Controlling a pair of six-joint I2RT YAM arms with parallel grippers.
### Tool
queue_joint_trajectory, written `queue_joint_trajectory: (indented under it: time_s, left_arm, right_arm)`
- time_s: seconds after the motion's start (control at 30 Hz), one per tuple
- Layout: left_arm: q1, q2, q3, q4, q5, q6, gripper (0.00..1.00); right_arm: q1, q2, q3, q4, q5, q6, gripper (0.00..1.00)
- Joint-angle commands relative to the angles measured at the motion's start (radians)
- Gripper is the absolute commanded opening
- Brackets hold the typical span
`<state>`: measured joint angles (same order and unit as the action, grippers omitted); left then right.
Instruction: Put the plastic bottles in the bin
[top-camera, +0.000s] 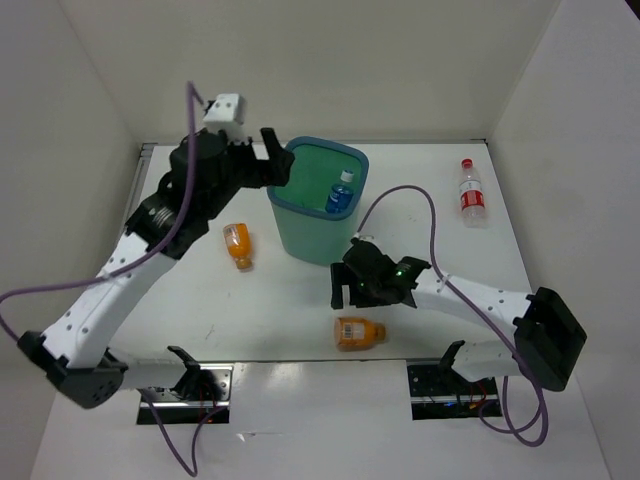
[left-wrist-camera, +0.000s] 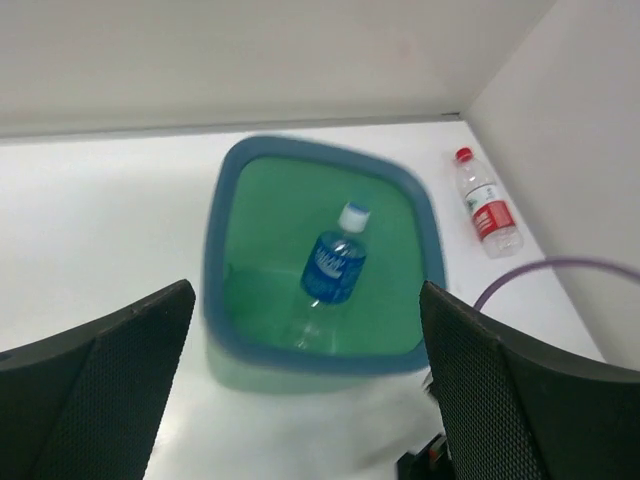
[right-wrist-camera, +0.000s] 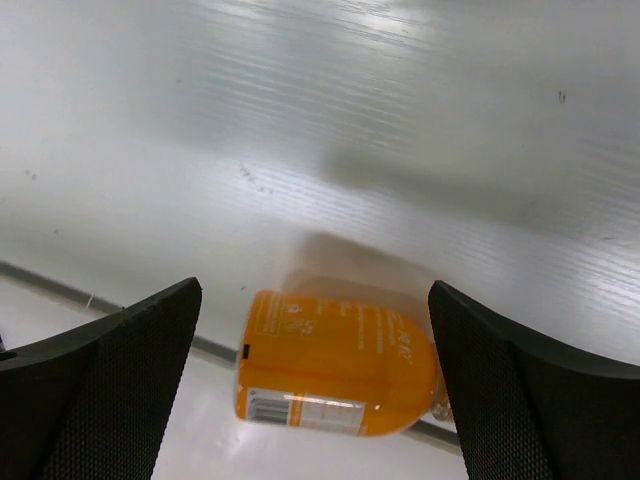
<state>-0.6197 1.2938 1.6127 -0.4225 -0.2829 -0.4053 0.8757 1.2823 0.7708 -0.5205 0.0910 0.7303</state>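
A glossy white counter (top-camera: 290, 300) is boxed in by 3 plain white walls: a back wall (top-camera: 350, 60) along its far edge, a left wall (top-camera: 60, 150) and a right wall (top-camera: 580, 120). At the near edge, 2 dark recesses hold wiring: a left cutout (top-camera: 215, 385) and a right cutout (top-camera: 430, 385).

You saw a smooth, faintly glossy white tabletop (right-wrist-camera: 420, 120), a satin-finished teal plastic bin (left-wrist-camera: 222, 250), a clear, glossy plastic orange bottle (right-wrist-camera: 340, 365), and matt black, mesh-textured pads (left-wrist-camera: 110, 390) on the left tool (left-wrist-camera: 305, 330).
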Motion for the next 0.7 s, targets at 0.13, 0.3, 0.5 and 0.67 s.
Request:
queue_joint_trajectory:
  time_s: [0.13,0.3,0.5,0.67]
  left_arm:
    - [0.037,-0.204,-0.338,-0.042,0.057,-0.190,1.00]
    - [0.046,-0.300,-0.493,-0.073,0.106,-0.242,1.00]
    - [0.046,-0.321,-0.548,-0.064,0.139,-0.221,1.00]
    - [0.046,-0.332,-0.559,-0.064,0.148,-0.211,1.00]
  right_arm:
    - [0.072,0.002,0.220,-0.159,-0.209,-0.230,0.99]
    - [0.121,0.049,0.275,-0.432,-0.016,-0.108,0.99]
    - [0.170,0.067,0.343,-0.651,0.079,-0.201,0.99]
    - [0.207,0.094,0.466,-0.482,0.102,-0.340,0.99]
